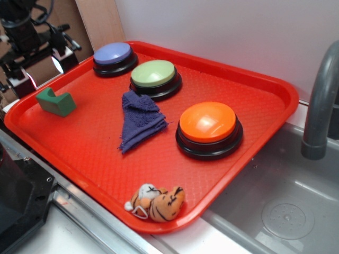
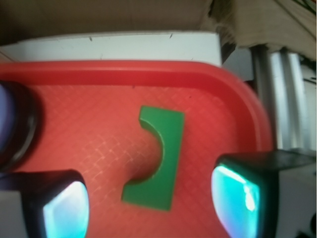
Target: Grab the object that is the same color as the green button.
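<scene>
Fingers (image 2: 62,208) of the robot's gripper (image 2: 148,203) are hanging spread apart, one on each side of the small dark green notched block (image 2: 161,158), not touching it. That block (image 1: 55,101) is lying on the red plastic tray (image 1: 254,90), well left of the pale-green domed button (image 1: 154,74).

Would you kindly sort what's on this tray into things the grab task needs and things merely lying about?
Belongs to the job:
- green block, the target
- green button, the colour reference
- gripper, open above the block

Lying about:
- lavender-blue button
- orange button
- purple cloth
- tiger toy
</scene>
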`<state>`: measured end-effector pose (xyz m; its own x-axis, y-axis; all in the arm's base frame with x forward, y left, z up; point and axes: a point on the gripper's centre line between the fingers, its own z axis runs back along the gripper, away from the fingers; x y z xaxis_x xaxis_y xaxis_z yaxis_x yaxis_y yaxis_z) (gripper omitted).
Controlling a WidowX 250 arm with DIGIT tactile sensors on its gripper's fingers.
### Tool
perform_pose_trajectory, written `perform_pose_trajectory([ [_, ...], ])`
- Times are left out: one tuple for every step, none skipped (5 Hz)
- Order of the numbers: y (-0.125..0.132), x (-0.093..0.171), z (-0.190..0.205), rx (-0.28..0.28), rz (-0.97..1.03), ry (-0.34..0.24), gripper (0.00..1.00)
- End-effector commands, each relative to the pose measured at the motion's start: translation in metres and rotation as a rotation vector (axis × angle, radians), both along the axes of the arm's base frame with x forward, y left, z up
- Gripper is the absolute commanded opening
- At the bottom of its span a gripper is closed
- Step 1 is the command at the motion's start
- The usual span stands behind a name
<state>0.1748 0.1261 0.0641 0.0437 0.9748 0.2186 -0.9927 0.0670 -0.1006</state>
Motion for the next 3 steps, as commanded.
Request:
perform_pose_trajectory([
  [0.017, -0.014, -0.029, 0.019, 0.016, -0.017, 1.00],
  [0.021, -0.012, -0.038, 0.030, -0.010, 0.004, 1.00],
  [0.022, -0.011, -0.041, 0.035, -0.033, 0.007, 0.03],
])
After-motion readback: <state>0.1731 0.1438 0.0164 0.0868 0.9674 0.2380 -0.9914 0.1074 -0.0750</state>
